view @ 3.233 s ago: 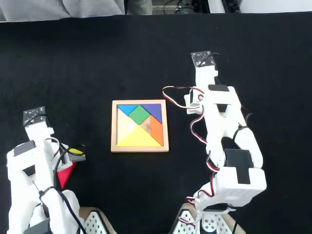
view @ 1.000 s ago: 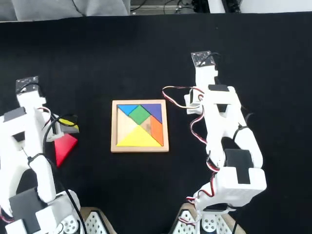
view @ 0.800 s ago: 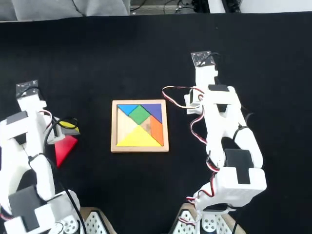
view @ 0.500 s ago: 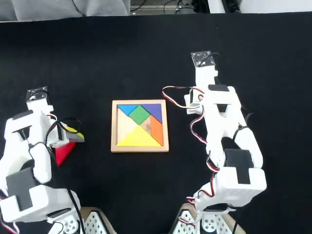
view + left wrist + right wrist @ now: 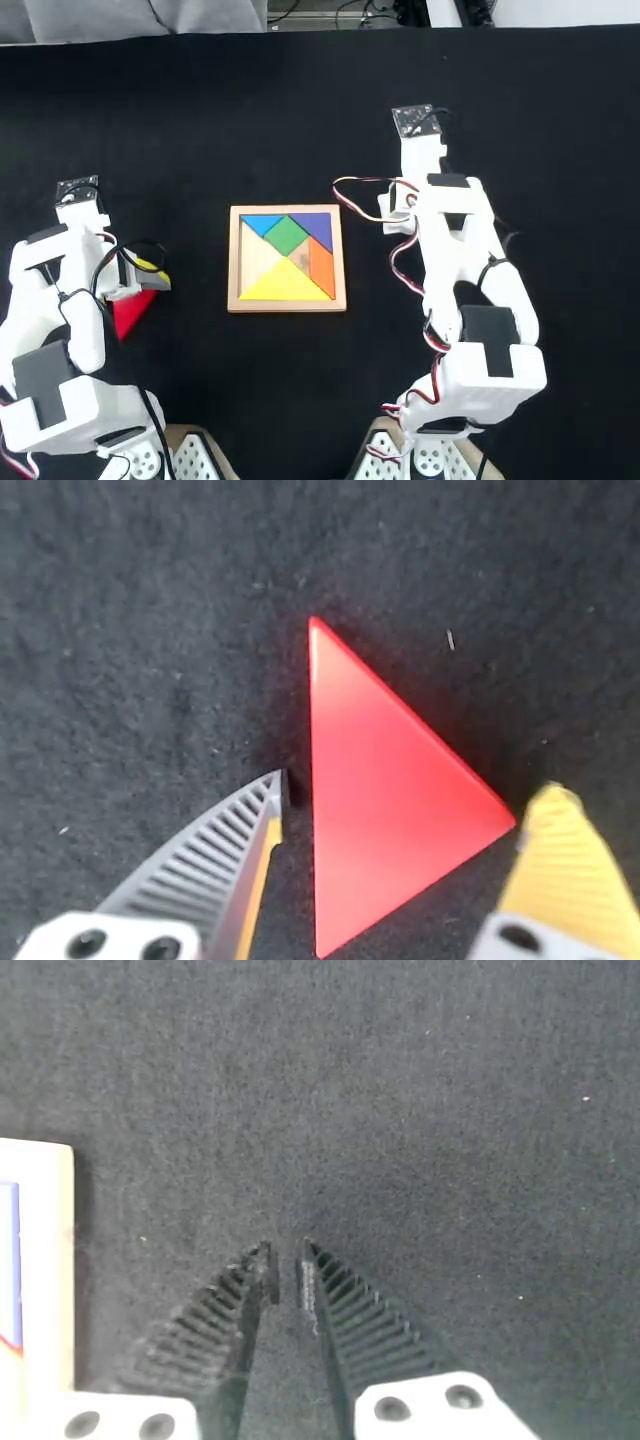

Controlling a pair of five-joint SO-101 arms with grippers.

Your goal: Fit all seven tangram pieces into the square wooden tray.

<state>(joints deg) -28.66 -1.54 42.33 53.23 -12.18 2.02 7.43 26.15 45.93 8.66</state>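
Left arm's pincer [image 5: 415,790] stands spread over the one loose piece, a red triangle [image 5: 378,805], which lies flat on the black worktop [image 5: 200,120], apart from the square wooden tray [image 5: 234,262] on the tray's left-arm side. The triangle sits between the two fingers. Its longest edge runs alongside the grey ribbed finger [image 5: 240,850], just beside the tip, and the opposite corner points at the yellow finger [image 5: 565,865]. Whether either finger touches the piece cannot be told. A squeeze along that line would probably catch the piece between long edge and corner, a hold that may let it swivel. In the tray the other pieces appear seated, and a pale triangular gap [image 5: 258,262] opens on the side facing the left arm, so the carry looks short, with a turn likely needed to match the gap. The right arm's pincer [image 5: 285,1260], fingers pressed nearly together on nothing, hangs over bare worktop near the tray's other side, the farther of the two from the piece
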